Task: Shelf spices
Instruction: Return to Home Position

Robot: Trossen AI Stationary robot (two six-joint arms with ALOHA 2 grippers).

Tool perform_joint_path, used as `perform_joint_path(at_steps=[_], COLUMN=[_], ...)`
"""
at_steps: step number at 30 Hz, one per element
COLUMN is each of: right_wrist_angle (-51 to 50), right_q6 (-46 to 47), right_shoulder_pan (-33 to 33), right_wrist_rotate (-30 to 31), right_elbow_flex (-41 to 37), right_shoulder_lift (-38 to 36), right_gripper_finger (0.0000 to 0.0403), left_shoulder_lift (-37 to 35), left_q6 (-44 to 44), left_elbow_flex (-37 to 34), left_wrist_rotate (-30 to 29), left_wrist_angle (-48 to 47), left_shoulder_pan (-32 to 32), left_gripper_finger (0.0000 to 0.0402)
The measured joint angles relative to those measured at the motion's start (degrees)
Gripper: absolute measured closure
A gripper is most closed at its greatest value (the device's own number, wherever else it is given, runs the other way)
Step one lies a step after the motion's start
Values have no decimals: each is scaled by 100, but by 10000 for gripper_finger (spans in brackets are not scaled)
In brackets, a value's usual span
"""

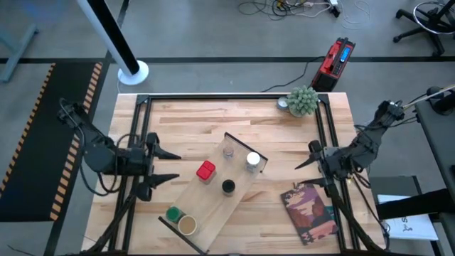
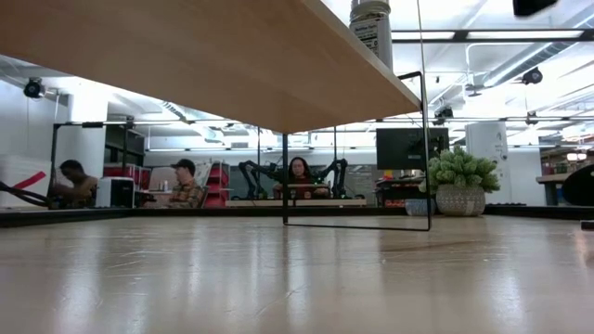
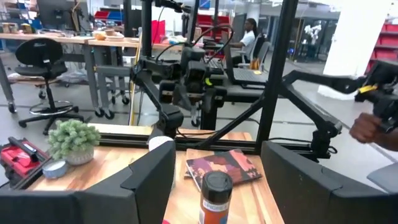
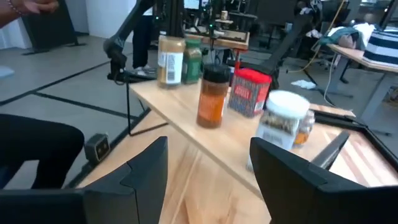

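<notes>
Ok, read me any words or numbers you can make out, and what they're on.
No text is legible.
Red can: white lettering, blurred.
Tan-lidded jar: printed label, blurred.
Black-lidded bottle: label print blurred.
Book: cover print too small.

The left arm (image 1: 99,153) and the right arm (image 1: 366,142) share one build: matte black segmented links joined by bulky, rounded housings. Thin black cables (image 1: 71,114) run exposed along the left arm and loop free at its joints. Each arm ends in a two-finger unit. The left end effector (image 1: 178,166) and the right end effector (image 1: 304,156) carry long, tapered dark fingers. Viewed close, the left fingers (image 3: 149,180) and the right fingers (image 4: 146,171) are broad, flat-faced dark grey plates with angular, bevelled edges.
</notes>
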Motion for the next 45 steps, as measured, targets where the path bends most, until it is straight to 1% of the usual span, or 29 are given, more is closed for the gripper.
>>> perform_joint_path(at_steps=[4,6,8,13,17,23,31,33,36,40,42,45], right_wrist_angle=[30,52,276,1339,1705,1539,1390,1396,1398,1397,1399,1398], right_q6=[153,247,280,162,173,631,791,757,745,741,738,736], right_shoulder_pan=[0,0,0,-2,-2,-2,-2,-2,-2,-2,-2,-2], right_wrist_rotate=[10,7,7,19,18,12,-40,-42,-42,-41,-42,-42], right_elbow_flex=[-640,-977,-1317,-2143,-2478,-2625,-2629,-2629,-2629,-2629,-2629,-2629], right_shoulder_lift=[-475,-639,-786,-965,-959,-952,-869,-836,-830,-832,-832,-830], right_gripper_finger=[199,199,199,199,199,199,199,199,199,199,199,199], left_shoulder_lift=[-122,-205,-302,-511,-705,-836,-977,-987,-973,-930,-875,-825], left_q6=[-133,-159,-162,-165,-344,-403,-382,-355,-66,550,925,1501], left_elbow_flex=[-639,-946,-1216,-1703,-1973,-2339,-2739,-2911,-3213,-3580,-3773,-4062], left_wrist_rotate=[19,127,284,363,356,358,358,361,358,350,302,45], left_wrist_angle=[665,1049,1405,1589,1641,1913,2031,2205,2635,3288,3748,4573], left_shoulder_pan=[-6,-24,-42,-60,-60,-62,-152,-192,-198,-198,-194,-193], left_gripper_finger=[177,177,175,167,163,160,171,174,178,180,180,177])
